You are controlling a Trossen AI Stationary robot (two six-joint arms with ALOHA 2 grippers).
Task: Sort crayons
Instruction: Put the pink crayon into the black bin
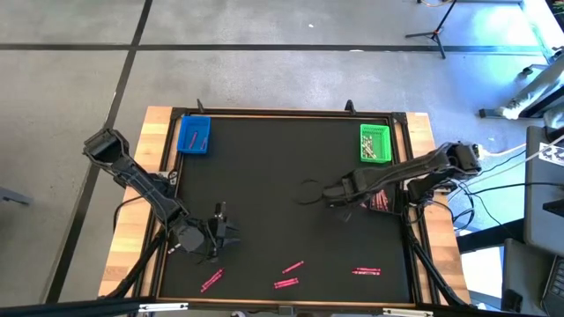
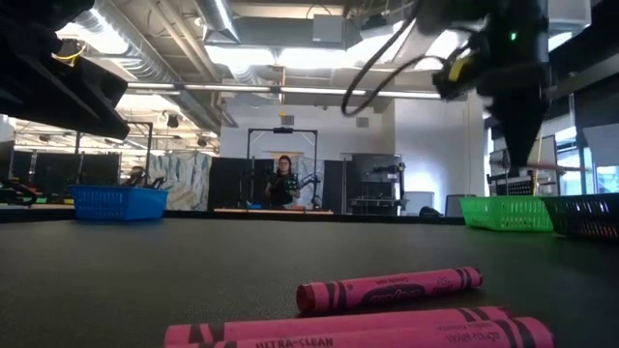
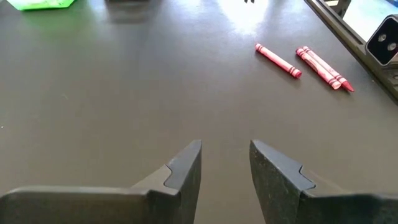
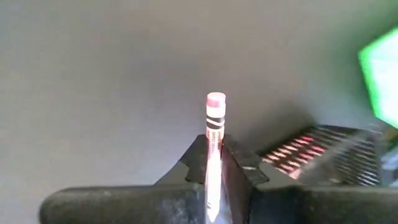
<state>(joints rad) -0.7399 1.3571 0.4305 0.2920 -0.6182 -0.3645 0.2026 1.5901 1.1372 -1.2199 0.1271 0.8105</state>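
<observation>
Pink crayon (image 4: 215, 134) clamped between my right gripper (image 4: 214, 163) fingers, above the black mat near the green tray (image 1: 375, 143).
My left gripper (image 3: 225, 163) waits with fingers apart; other crayons (image 1: 288, 275) lie at the front edge.

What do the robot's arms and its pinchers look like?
Both arms are dark, nearly black, built from jointed tube-like pieces. The left arm and the right arm each have black cables running along them. The left gripper has two flat, dark grey, wedge-shaped jaws with stepped inner edges. The right gripper has the same dark, blocky jaws.
</observation>
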